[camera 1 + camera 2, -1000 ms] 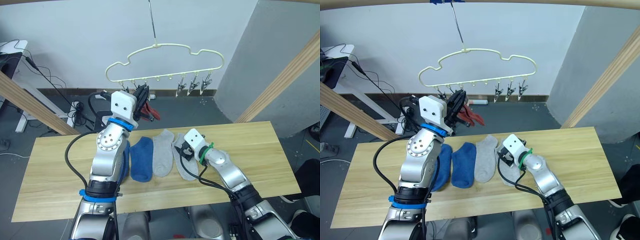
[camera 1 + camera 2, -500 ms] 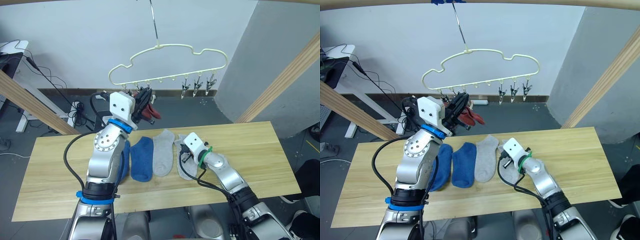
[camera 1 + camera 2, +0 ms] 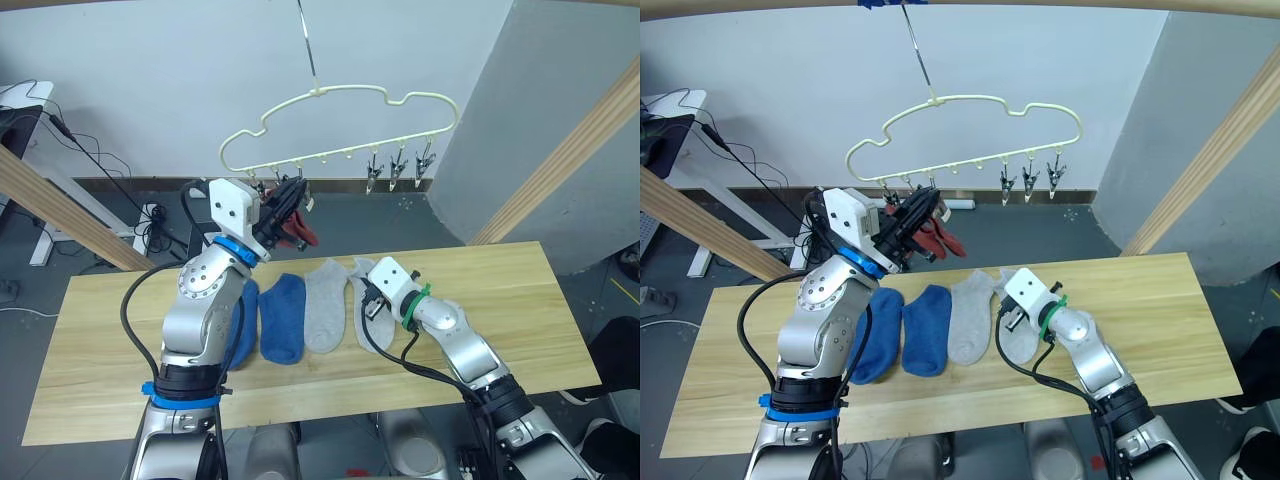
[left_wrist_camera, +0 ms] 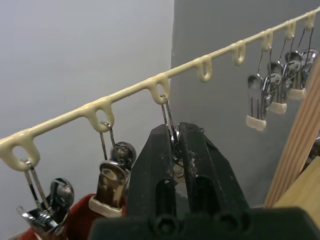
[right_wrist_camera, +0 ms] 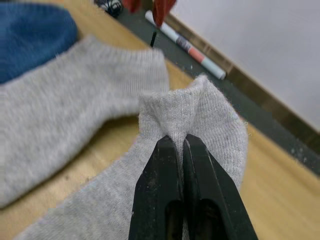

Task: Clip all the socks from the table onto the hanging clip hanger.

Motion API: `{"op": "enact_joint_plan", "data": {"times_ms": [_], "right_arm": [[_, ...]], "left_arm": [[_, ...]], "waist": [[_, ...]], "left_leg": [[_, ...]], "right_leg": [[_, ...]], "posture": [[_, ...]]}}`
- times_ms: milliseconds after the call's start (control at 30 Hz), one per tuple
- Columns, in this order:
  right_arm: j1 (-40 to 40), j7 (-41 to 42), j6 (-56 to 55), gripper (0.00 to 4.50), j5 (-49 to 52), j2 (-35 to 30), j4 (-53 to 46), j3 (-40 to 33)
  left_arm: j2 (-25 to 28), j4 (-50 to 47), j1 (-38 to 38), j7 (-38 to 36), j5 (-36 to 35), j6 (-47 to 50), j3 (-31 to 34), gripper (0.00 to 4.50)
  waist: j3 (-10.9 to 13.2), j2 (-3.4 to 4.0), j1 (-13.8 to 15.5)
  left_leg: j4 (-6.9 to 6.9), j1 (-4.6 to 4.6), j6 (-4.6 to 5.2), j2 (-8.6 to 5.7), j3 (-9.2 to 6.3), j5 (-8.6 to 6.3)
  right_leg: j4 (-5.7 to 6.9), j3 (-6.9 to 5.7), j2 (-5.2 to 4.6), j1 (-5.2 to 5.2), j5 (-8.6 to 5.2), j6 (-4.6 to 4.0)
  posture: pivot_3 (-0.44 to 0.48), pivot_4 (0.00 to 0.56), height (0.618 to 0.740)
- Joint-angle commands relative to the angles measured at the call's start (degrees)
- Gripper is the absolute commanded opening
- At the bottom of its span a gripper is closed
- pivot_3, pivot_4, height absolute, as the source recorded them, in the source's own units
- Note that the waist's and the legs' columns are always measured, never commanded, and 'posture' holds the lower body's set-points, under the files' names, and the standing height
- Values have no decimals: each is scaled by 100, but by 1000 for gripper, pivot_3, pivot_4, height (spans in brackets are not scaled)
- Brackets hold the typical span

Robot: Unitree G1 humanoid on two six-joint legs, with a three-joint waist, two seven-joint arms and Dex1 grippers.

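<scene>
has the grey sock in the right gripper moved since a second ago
Yes. The right gripper has just pinched the grey sock's cuff into a fold, but the sock still lies on the table beside the other grey sock.

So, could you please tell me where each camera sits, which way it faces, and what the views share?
Left and right eye views: on the head, looking forward and down over both arms at the table, the socks and the clip hanger.
Left wrist view: on the left wrist, looking up along the left claw, shut on a metal clip of the hanger.
Right wrist view: on the right wrist, looking down along the right claw, pinching a light grey sock.
Shared: the hanger appears in the eye and left wrist views; the grey sock in the eye and right wrist views.
</scene>
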Motion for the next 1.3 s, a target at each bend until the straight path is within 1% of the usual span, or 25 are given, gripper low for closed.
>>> {"op": "enact_joint_plan", "data": {"times_ms": [33,133,300,567,800,1067,1200,1300], "right_arm": [[-207,139,-344,24,-133,17,-710,156],[-314,166,-482,24,-199,70,-975,221],[-520,153,-693,24,-258,210,-1147,293],[-770,53,-668,24,-98,644,-1074,151],[-905,-12,-677,24,-73,842,-936,102],[-969,-71,-705,24,-86,927,-851,82],[-984,-65,-699,0,-71,934,-830,70],[-1007,-66,-687,0,-57,952,-806,57]], "left_arm": [[34,-294,-44,-42,-126,41,56,0],[22,-330,-22,-46,-156,99,52,0],[-11,-370,8,-47,-163,146,26,0],[-27,-425,73,-57,-158,170,-12,0],[-60,-452,107,-30,-148,194,-34,0],[-81,-469,197,64,-226,374,49,0],[-32,-450,208,91,-238,392,105,1252],[59,-495,278,-20,-252,420,63,2129]], "waist": [[0,0,-1],[0,0,-4],[0,0,-4],[0,0,-5],[0,0,-5],[0,0,-9],[0,0,-8],[0,0,-8]], "left_leg": [[0,1,0,0,0,0],[-1,1,0,0,-2,0],[0,-1,0,0,-1,0],[-1,-1,0,0,-2,0],[-1,-1,0,1,-2,0],[-1,-1,0,1,-3,0],[-1,-1,0,1,-3,0],[-1,-1,0,1,-2,0]], "right_leg": [[0,0,0,0,0,0],[0,-2,0,0,0,0],[-3,-1,-1,0,0,0],[-3,-2,-1,0,0,-1],[-3,-2,-1,0,0,-1],[-3,-2,-1,0,0,-1],[-3,-3,-1,-1,0,-1],[-3,-2,-1,-1,0,-1]], "posture": [[-249,306,733],[-253,306,733],[-253,305,733],[-252,304,733],[-252,305,733],[-251,308,733],[-248,307,733],[-246,306,733]]}}
